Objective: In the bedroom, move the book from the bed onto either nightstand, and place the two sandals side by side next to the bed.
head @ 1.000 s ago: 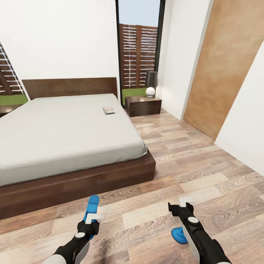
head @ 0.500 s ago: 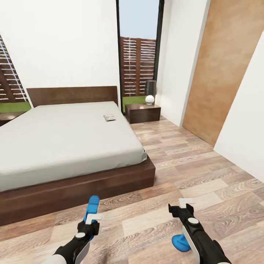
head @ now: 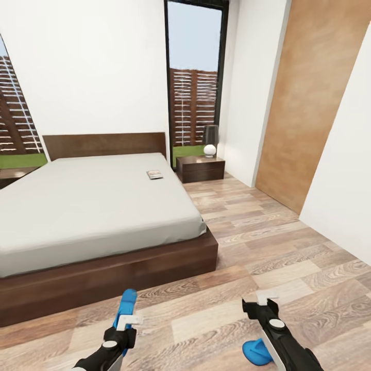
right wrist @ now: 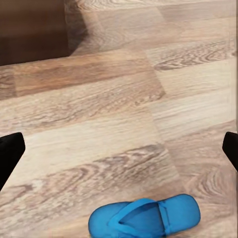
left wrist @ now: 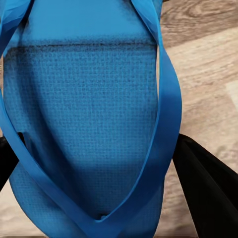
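Note:
The bed (head: pixel 93 206) stands ahead on the left, and the book (head: pixel 154 174) lies flat near the mattress's right edge, up towards the headboard. A nightstand (head: pixel 201 169) sits right of the headboard. My left gripper (head: pixel 126 322) is shut on one blue sandal (head: pixel 126 301), held up lengthwise above the floor in front of the bed's foot. In the left wrist view this sandal (left wrist: pixel 94 124) sits between the black fingers (left wrist: pixel 208 193). My right gripper (head: pixel 263 304) is open over bare floor. The second sandal (head: pixel 255 352) lies on the planks beside that arm, and the right wrist view shows this sandal (right wrist: pixel 146 216) too.
A lamp (head: pixel 209 141) stands on the nightstand. A wooden door (head: pixel 299 103) and a white wall corner (head: pixel 345 170) bound the right side. Wood-plank floor (head: pixel 257 226) runs along the bed's right side to the window. The bed frame (right wrist: pixel 32 29) is close ahead.
The whole picture has shifted downward, so the camera has moved. Both arms keep their poses, and the left gripper still grips the sandal.

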